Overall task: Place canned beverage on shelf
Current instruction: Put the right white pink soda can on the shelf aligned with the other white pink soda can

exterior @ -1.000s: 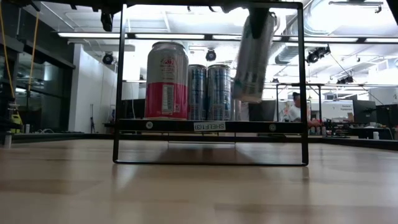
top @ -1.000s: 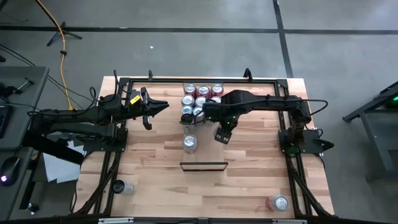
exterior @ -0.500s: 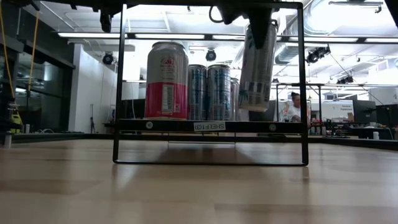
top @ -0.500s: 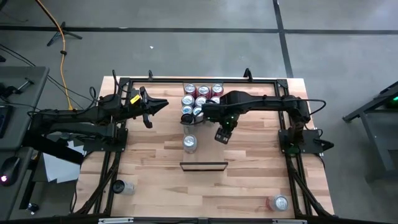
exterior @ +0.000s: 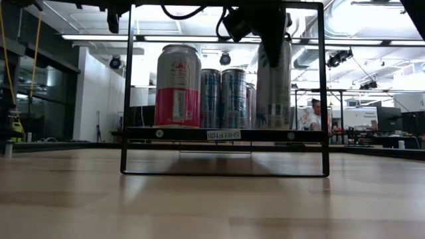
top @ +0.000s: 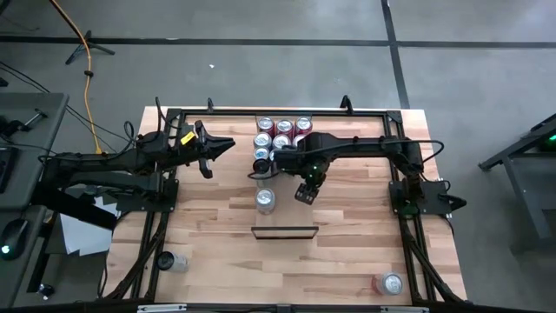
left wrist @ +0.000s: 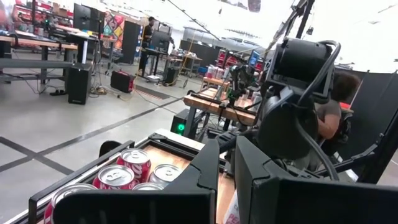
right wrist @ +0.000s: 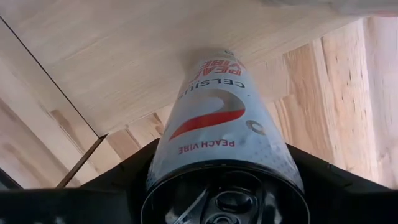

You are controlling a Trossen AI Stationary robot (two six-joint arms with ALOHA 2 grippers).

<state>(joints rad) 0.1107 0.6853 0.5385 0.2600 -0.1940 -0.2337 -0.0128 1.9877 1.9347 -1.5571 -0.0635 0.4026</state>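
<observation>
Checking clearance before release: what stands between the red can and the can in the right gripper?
Low view: two blue-striped cans stand side by side on the shelf between the red can and the can held by the right gripper.

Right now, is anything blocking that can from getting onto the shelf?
Nothing visible does. The right hand holds the white can upright, its base at the shelf, to the right of the red can and blue cans standing there. The spot under it looks free.
</observation>
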